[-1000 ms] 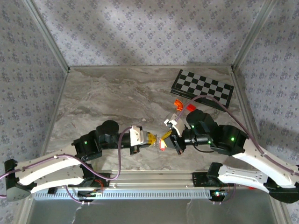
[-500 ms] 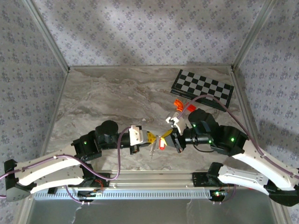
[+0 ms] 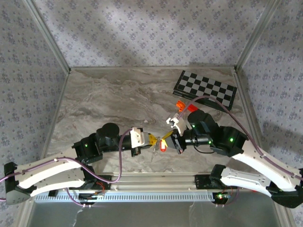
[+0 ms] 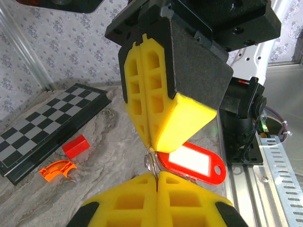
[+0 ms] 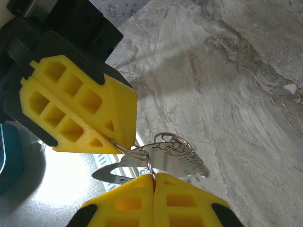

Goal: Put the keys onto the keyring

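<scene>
pinching the keyring (image 5: 173, 142) with the left hand (image 4: 156, 176), fingers pressed together, well above the near part of the tabletop (image 3: 109, 99). gripping the same ring from the opposite side with the right hand (image 5: 154, 178), also pressed shut. dangling the keys (image 5: 156, 165) and red tag (image 4: 189, 163) between both tips. showing, farther back, orange blocks (image 3: 180, 105) beside a checkerboard (image 3: 204, 89).
</scene>
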Action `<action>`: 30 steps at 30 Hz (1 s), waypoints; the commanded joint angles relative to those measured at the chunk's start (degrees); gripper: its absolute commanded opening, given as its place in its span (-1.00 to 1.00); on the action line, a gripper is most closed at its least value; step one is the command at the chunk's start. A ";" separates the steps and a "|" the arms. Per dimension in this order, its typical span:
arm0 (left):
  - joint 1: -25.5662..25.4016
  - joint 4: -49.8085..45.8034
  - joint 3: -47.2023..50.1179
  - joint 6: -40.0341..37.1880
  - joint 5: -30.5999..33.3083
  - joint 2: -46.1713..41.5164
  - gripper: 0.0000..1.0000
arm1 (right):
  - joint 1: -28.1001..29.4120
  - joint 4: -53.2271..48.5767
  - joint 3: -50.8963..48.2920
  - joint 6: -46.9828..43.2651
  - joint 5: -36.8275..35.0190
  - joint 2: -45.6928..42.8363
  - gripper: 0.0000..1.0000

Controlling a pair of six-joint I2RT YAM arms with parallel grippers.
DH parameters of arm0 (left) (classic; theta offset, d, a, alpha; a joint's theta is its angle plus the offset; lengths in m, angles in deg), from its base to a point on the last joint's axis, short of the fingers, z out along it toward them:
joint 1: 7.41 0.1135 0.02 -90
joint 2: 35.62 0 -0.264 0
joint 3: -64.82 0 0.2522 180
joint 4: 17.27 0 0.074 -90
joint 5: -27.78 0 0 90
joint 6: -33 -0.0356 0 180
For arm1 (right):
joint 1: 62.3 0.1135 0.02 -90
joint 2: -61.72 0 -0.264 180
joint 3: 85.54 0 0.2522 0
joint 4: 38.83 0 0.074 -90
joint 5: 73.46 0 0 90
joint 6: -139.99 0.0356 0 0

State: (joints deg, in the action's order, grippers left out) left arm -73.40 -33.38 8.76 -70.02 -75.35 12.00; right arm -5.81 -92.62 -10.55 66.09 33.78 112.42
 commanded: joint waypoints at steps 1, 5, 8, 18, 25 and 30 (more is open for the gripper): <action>0.08 4.99 -0.50 -0.35 -1.82 -1.55 -1.00 | -0.84 0.09 -0.42 1.05 -0.93 0.80 -1.00; 0.08 5.15 -0.49 -0.45 -1.81 -1.70 -1.00 | -0.95 0.76 -0.50 1.22 -0.84 0.82 -1.00; 0.08 5.34 -0.45 -0.26 -1.81 -1.80 -1.00 | -0.80 1.53 -0.59 1.15 -0.21 1.03 -1.00; 0.08 6.04 -0.40 -0.69 -1.44 -1.24 -1.00 | -1.04 -1.16 -0.76 2.46 -0.52 0.95 -1.00; 0.13 6.39 -0.03 -0.80 -1.48 -1.21 -1.00 | -1.37 -1.63 -0.50 3.01 -2.41 0.56 -1.00; 0.08 6.61 0.12 -0.70 -1.90 -1.56 -1.00 | -1.48 -0.42 -1.10 3.22 -2.47 0.28 -0.99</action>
State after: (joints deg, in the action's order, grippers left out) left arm -73.30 -31.98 9.35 -70.04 -74.78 11.69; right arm -6.47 -91.99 -10.90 68.25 34.17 113.09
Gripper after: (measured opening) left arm 0.043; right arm 0.052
